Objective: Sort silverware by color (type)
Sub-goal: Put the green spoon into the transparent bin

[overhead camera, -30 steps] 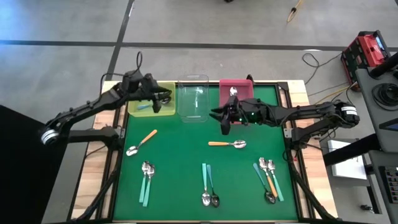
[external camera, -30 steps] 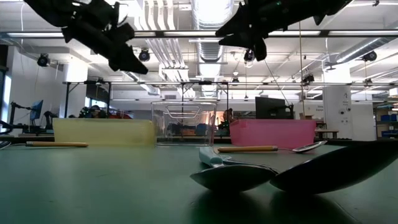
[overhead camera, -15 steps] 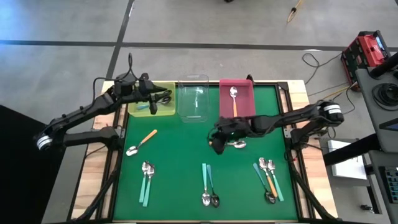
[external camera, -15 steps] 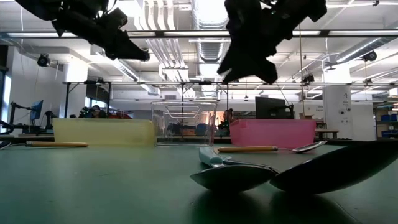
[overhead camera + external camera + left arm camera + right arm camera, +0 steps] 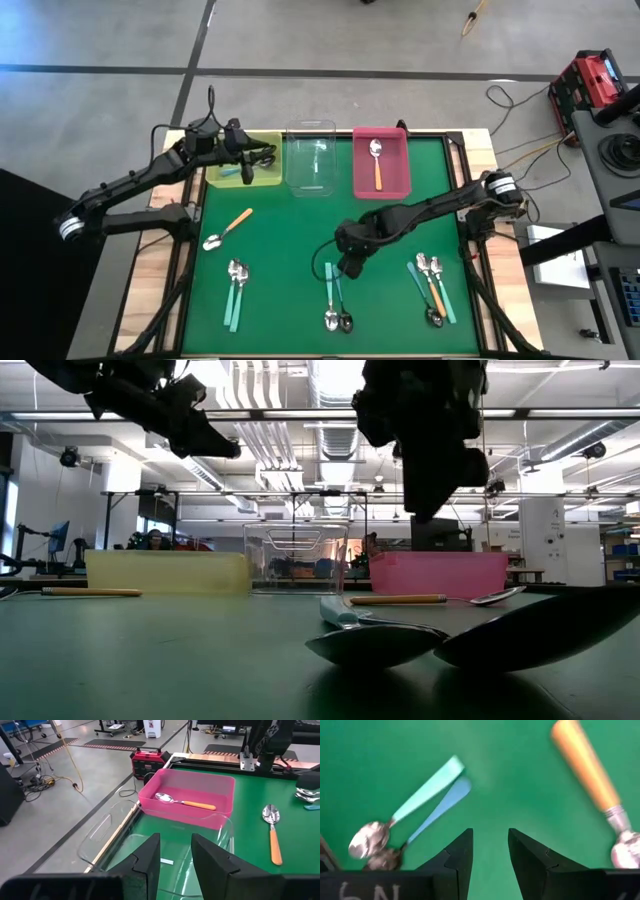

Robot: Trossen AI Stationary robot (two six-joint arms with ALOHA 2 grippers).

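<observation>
High view: our right gripper, jaws apart, empty, above teal spoon pair. Left gripper parted, empty, over yellow bin. Next: descend, grasp one handle.

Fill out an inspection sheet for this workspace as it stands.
Surface: green mat, wooden table edges.
Job's things: orange-handled spoon in pink bin; teal piece in yellow-green bin; clear bin seems empty; orange spoon and teal pairs loose on mat.
Clutter: nothing seen.
Grippers: left gripper open over yellow-green bin; right gripper open, empty, above teal spoons.
Cables: on floor at right.
Surroundings: red unit, workshop floor.
</observation>
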